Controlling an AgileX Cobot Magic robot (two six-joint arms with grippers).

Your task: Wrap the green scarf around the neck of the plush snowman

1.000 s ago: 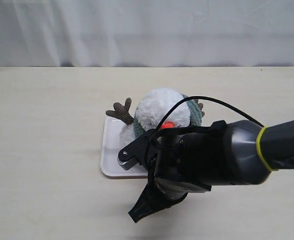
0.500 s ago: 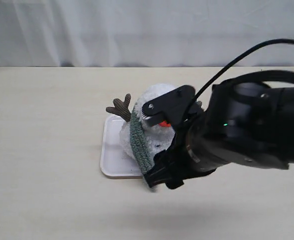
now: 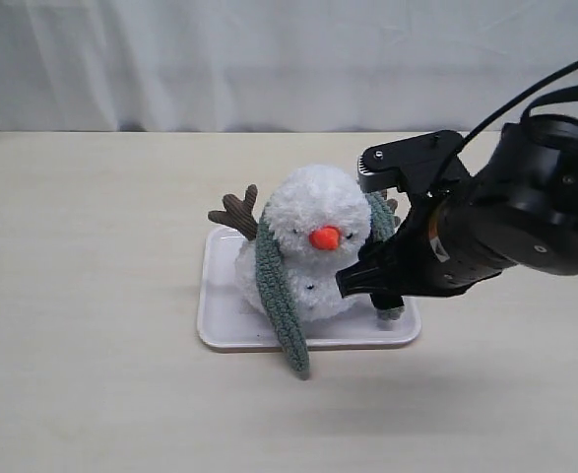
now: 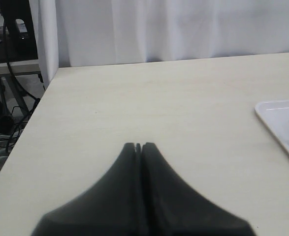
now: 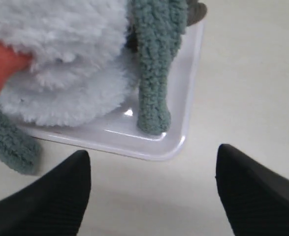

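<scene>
The plush snowman (image 3: 308, 251) sits upright on a flat white tray (image 3: 222, 330), its orange nose facing forward. The green scarf (image 3: 277, 286) lies round its neck. One end hangs down the front left, over the tray's edge onto the table. The other end (image 5: 151, 73) drops down the snowman's other side onto the tray (image 5: 181, 125). My right gripper (image 5: 151, 155) hovers open and empty just off the tray's corner, beside the snowman (image 5: 65, 73). My left gripper (image 4: 139, 145) is shut and empty over bare table, away from the tray (image 4: 282, 123).
The right arm's bulky wrist (image 3: 476, 232) hangs over the tray's right end, hiding it. A brown twig arm (image 3: 237, 214) sticks out at the snowman's left. A white curtain (image 3: 289, 59) backs the table. The table's left edge (image 4: 31, 123) shows in the left wrist view.
The right gripper has opened, let go of the scarf end, and drawn away from the snowman's front to its right. The freed end now hangs down the front left.
</scene>
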